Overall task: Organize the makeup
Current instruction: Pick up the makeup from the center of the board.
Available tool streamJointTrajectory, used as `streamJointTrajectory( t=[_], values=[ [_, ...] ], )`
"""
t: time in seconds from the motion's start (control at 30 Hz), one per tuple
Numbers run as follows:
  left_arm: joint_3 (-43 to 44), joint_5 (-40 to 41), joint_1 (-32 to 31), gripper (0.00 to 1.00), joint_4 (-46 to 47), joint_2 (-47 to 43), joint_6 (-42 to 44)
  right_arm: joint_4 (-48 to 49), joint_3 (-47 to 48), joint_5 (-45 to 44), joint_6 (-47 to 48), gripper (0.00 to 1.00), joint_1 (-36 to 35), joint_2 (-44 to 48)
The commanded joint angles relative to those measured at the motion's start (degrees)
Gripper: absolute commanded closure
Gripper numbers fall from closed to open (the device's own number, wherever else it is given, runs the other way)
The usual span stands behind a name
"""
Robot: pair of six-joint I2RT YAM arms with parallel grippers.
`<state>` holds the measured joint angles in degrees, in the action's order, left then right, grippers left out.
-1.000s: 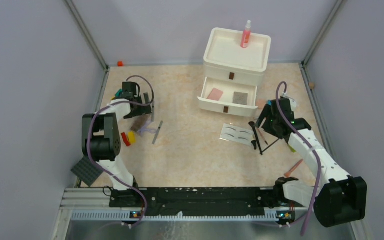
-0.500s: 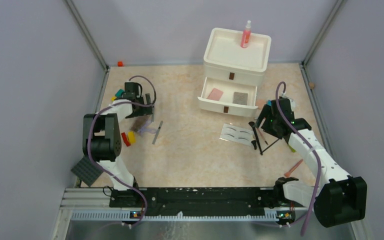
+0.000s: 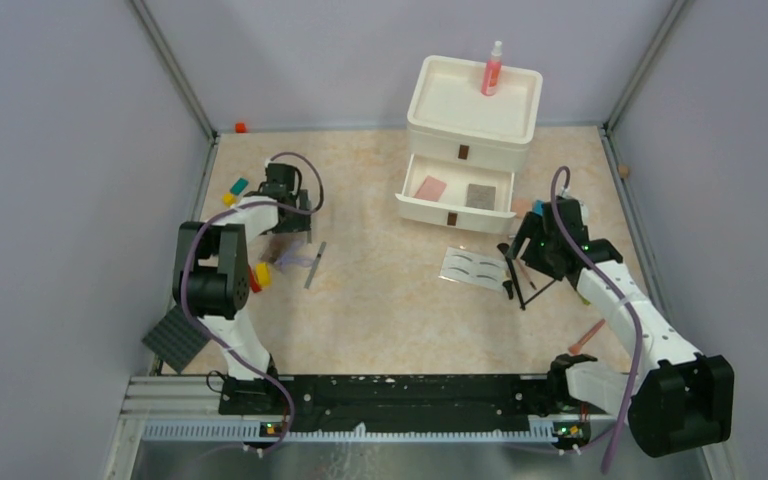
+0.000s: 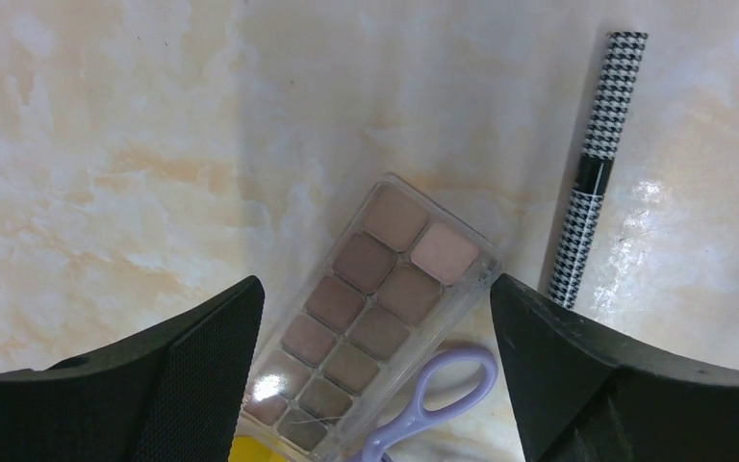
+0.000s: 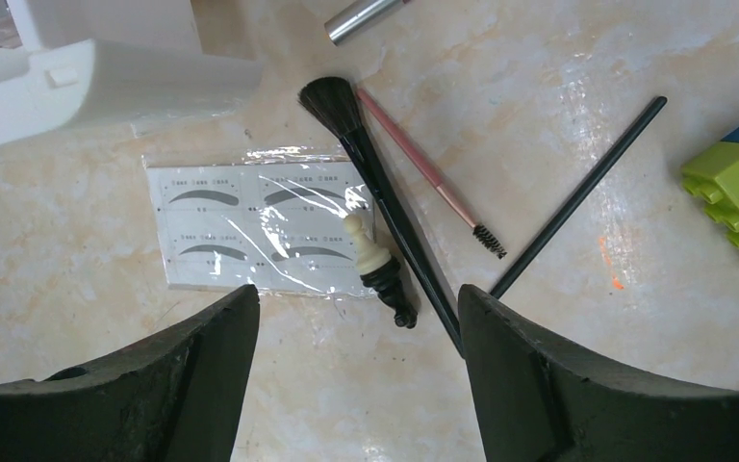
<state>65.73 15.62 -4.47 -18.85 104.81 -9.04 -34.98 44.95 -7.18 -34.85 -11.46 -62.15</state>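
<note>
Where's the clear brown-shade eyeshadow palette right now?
Left wrist view: the clear eyeshadow palette lies on the table's left side below the open left gripper, purple scissor handle beside it, houndstooth pencil to its right.

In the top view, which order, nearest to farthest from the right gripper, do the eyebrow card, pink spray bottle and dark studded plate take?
1. The eyebrow card, just left of the right gripper.
2. The pink spray bottle, atop the drawer unit, far side.
3. The dark studded plate, near left corner.

left jaws | swung right, off the teal block (image 3: 239,185) | left elbow shifted right too
</note>
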Motion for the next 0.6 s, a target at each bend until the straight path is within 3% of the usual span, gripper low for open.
streamJointTrajectory(
  t=[0.0,0.23,0.4,0.47,0.57],
  values=[
    [0.08,3.53,0.42,0.08,-3.46,3.06,-0.48,1.76,-0.07,0.46,0.75,0.26,0.05,1.94],
    [0.38,3.95,0.88,0.16,-4.39,4.95,-1.76,1.47,-0.65,0.15,0.77,0.26,0.05,3.13],
    [-0.17,2.13,2.44,0.08,-4.65,5.57,-3.37,1.62,-0.65,0.5,0.95,0.26,0.14,3.6],
    [-0.84,-0.84,3.56,0.02,-3.97,5.55,-3.82,1.59,-0.57,0.71,1.02,0.26,0.13,3.66],
    [-1.88,-6.09,5.86,0.01,-2.57,5.55,-4.21,1.62,-0.49,0.88,1.06,0.26,0.12,3.77]
  ],
)
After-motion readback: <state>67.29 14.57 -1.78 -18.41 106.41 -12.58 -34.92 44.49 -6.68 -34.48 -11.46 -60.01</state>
